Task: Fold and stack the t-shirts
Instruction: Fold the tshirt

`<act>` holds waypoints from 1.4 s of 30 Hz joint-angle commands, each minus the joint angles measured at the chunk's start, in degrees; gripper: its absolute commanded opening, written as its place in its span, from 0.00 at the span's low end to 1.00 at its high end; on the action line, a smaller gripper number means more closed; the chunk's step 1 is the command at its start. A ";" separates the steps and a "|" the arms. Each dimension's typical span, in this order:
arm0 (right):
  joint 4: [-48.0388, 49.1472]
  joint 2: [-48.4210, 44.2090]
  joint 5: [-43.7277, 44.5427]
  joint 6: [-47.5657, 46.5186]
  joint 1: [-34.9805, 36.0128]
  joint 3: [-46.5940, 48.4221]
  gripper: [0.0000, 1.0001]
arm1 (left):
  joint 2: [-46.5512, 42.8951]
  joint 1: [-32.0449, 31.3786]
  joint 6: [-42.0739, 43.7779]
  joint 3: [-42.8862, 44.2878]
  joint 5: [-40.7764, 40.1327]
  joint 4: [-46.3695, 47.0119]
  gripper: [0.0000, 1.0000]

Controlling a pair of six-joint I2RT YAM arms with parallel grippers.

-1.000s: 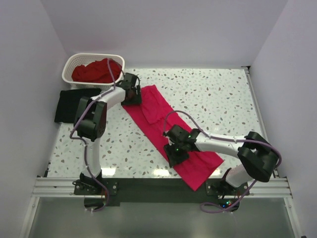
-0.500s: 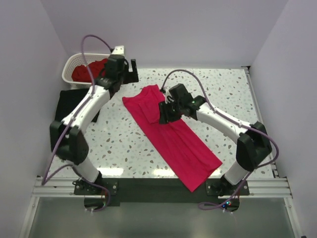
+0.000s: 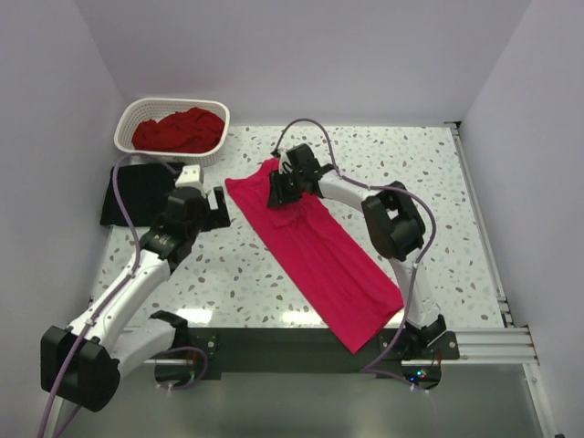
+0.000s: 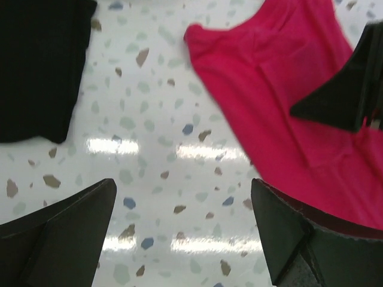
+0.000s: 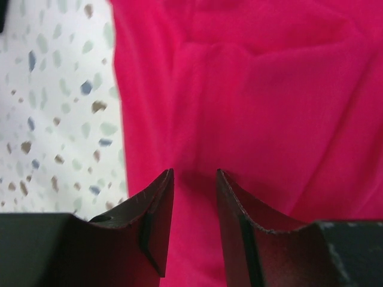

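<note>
The bright pinkish-red t-shirt [image 3: 319,251] lies folded into a long strip, running diagonally from the table's middle back to the front right edge. My right gripper [image 3: 276,190] hovers low over its far end with its jaws narrowly apart and nothing between them; the right wrist view shows it [image 5: 194,173] over the fabric [image 5: 269,107]. My left gripper [image 3: 222,208] is wide open and empty over bare table, just left of the shirt's far corner [image 4: 269,66]; it shows in the left wrist view [image 4: 184,185]. The black t-shirt [image 3: 137,192] lies folded at the left edge. The darker red t-shirt [image 3: 178,130] is bunched in the basket.
The white lattice basket [image 3: 128,128] stands at the back left corner, just behind the black shirt [image 4: 36,66]. The right gripper's body [image 4: 347,95] shows in the left wrist view over the pink shirt. White walls close in the table on three sides.
The left arm has drawn back from beside the basket to the table left of the pink shirt. The right gripper has moved along the shirt to its far end.
</note>
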 commanded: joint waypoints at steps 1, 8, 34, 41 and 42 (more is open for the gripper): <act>5.85 5.25 -0.56 2.56 -2.06 5.31 0.40 | -5.01 0.31 -0.35 -4.91 1.53 2.12 1.00; 10.43 11.68 4.09 14.16 -9.61 8.38 0.43 | -2.83 0.31 -0.17 -5.62 4.07 3.00 1.00; -14.78 -15.79 14.90 4.42 -20.26 1.91 0.66 | 3.59 0.22 0.71 -4.74 15.41 2.39 1.00; -25.34 -36.54 20.89 2.39 -17.54 -24.28 0.65 | 4.91 -3.02 -6.04 -5.62 23.06 1.77 0.93; -25.52 -38.39 20.28 2.83 -17.19 -29.36 0.64 | 5.52 -5.64 -7.02 -5.71 22.80 1.68 0.92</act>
